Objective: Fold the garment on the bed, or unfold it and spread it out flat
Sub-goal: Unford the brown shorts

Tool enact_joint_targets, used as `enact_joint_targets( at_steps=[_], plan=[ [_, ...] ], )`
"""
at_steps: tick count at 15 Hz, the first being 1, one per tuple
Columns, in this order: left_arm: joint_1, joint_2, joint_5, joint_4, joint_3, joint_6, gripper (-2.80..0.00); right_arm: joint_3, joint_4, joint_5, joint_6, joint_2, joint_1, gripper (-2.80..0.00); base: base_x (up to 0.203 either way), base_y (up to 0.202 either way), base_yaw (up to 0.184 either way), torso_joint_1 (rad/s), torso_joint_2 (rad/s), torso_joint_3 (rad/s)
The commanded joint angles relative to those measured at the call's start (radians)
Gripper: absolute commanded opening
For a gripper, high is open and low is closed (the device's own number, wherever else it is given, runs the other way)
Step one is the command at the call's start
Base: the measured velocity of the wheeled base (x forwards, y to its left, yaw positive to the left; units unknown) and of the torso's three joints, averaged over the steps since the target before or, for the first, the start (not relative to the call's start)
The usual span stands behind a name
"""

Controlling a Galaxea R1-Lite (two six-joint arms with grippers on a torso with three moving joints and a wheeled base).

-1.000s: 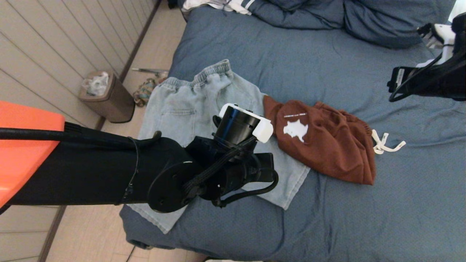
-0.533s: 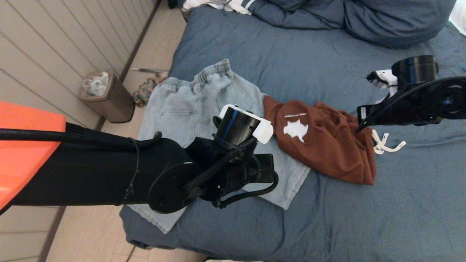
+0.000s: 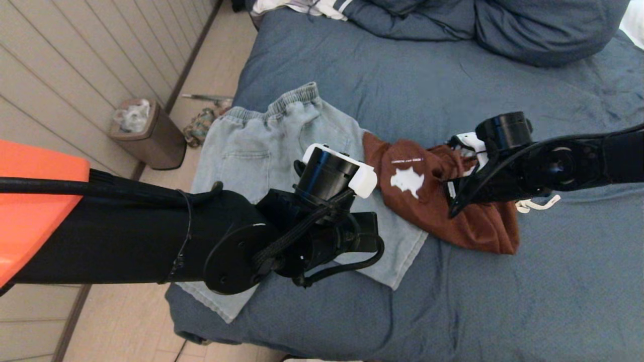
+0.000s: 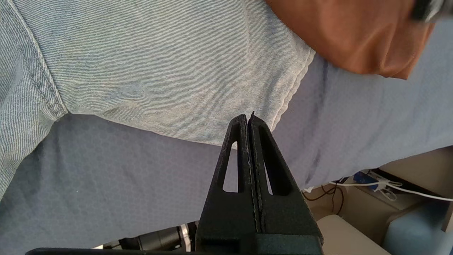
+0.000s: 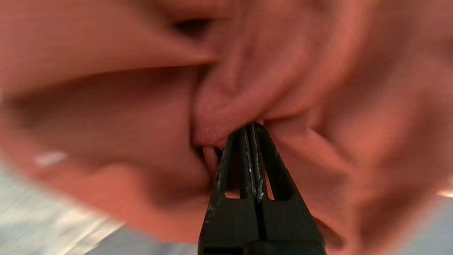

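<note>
Head view shows the bed under everything, with the rust shorts bunched beside the jeans. My right gripper, shut tight with nothing caught, noses into the shorts' folds; pushing like this may crumple them further. My left gripper, shut and empty, hangs over the jeans' hem.

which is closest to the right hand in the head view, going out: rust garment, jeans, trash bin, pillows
From the right hand:
1. Rust garment, directly under it, mid-bed.
2. Jeans, farther toward the robot's left, partly under the left arm.
3. Pillows, at the head of the bed.
4. Trash bin, on the floor by the wall, far left.
</note>
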Motion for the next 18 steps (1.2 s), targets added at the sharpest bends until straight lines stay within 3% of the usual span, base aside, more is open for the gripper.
enact_joint_targets(
  at_steps=[1,5,8,12,18],
  plan=[
    [0.000,-0.001,0.003,-0.001,0.000,-0.004,-2.80,0.049,0.003,0.001,0.002,-0.007,0.094,-2.80,0.000,0.000,0.000,0.000,0.00,0.000],
    [0.000,-0.006,0.003,-0.002,0.000,-0.005,-2.80,0.162,0.003,0.001,0.002,-0.093,0.289,-2.80,0.000,0.000,0.000,0.000,0.00,0.000],
    [0.000,-0.037,0.004,-0.004,0.002,-0.008,-2.80,0.229,0.002,0.001,-0.037,-0.167,0.343,-2.80,0.000,0.000,0.000,0.000,0.00,0.000],
    [0.000,-0.058,0.003,-0.004,0.003,-0.008,-2.80,0.184,-0.004,0.002,-0.039,-0.203,0.299,-2.80,0.000,0.000,0.000,0.000,0.00,0.000],
    [0.000,-0.053,0.005,-0.006,0.002,-0.014,-2.80,0.033,-0.085,-0.018,0.025,-0.088,0.069,-2.80,0.000,0.000,0.000,0.000,0.00,0.000]
  ],
)
